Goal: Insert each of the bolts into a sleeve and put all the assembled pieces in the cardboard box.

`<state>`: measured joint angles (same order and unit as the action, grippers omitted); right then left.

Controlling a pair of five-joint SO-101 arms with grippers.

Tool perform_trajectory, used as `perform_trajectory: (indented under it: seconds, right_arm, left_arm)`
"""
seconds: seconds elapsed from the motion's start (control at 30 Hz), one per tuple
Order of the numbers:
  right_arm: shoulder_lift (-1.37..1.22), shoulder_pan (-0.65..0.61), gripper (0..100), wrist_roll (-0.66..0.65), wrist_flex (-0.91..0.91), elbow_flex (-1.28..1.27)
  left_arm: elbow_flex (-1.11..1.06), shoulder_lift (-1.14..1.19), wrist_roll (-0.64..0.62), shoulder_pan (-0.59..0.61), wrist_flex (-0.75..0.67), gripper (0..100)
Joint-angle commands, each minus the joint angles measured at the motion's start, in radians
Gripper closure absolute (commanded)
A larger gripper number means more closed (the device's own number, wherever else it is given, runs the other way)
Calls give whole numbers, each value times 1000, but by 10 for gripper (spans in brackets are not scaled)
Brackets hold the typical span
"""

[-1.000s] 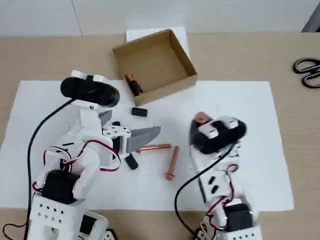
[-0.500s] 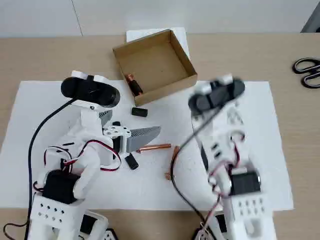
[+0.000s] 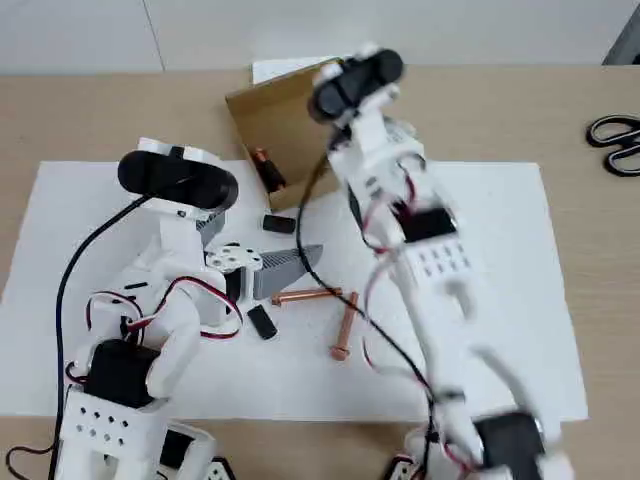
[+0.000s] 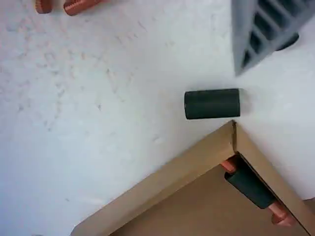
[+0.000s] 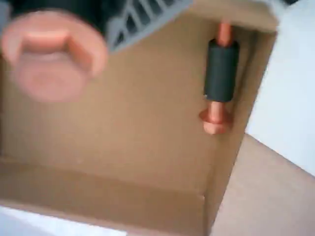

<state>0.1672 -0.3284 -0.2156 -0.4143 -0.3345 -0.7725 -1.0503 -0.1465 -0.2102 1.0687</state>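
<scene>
My right gripper [image 5: 98,14] is shut on an assembled piece, a copper bolt with a black sleeve; its bolt head [image 5: 51,54] hangs over the inside of the cardboard box [image 5: 123,147]. Another assembled piece [image 5: 220,78] lies against a box wall and is also visible from above [image 3: 266,168]. The right arm [image 3: 360,90] stretches over the box [image 3: 262,110]. My left gripper [image 3: 300,268] rests low on the white sheet. Two loose bolts [image 3: 308,296] [image 3: 346,325] lie beside it. One loose sleeve [image 3: 279,224] [image 4: 211,103] lies by the box corner, another [image 3: 262,321] nearer the left arm.
A white paper sheet [image 3: 100,200] covers the middle of the tan table. Scissors [image 3: 615,143] lie at the far right edge. The right arm's body crosses the sheet from the near edge up to the box.
The right arm has swung from the near right of the sheet forward and left to above the box, carrying the assembled piece. The left arm has barely moved.
</scene>
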Motion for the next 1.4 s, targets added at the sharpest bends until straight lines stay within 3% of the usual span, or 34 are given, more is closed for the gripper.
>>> perform_trajectory:
  seconds: [0.0, 0.3, 0.4, 0.73, 0.9, 1.1, 1.37]
  right_arm:
    - [-211, -1, 995, -15, 21, 292]
    - [-714, 16, 995, -123, -36, 839]
    - [-828, 15, 995, -124, -137, 994]
    - [-1181, 1, 991, -124, -209, 1352]
    - [-1228, -16, 965, -124, -259, 1465]
    - [-1222, -16, 769, -123, -337, 1476]
    - [-1161, -22, 801, -123, -450, 1637]
  left_arm:
    - [4, -3, 2, 5, -21, 551]
    - [-47, -8, 5, 5, -23, 551]
    - [-50, -8, 5, 5, -23, 551]
    - [-47, -8, 5, 5, -25, 551]
    - [-45, -9, 6, 5, -25, 551]
    - [-44, -9, 6, 5, -25, 551]
    - [-42, -9, 6, 5, -25, 551]
